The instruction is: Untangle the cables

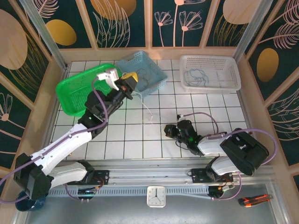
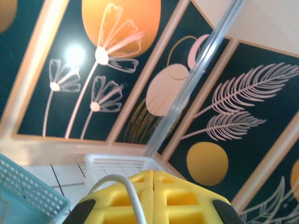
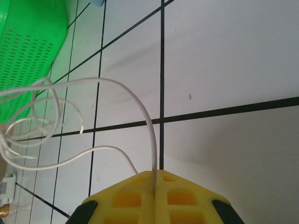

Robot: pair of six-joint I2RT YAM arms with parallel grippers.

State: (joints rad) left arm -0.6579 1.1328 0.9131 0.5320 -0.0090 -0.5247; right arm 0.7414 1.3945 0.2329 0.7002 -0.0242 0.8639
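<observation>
Enclosing the white gridded table (image 1: 187, 107) and pale cable (image 3: 153, 149) stand floral walls (image 1: 126, 23).

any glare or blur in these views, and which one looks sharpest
Left wrist: a bright glare spot on the wall panel, the whole frame soft, the yellow fingers blurry up close. Right wrist: no glare, the white cable fairly crisp against the tiles. Top external: even light, sharpest overall.
</observation>
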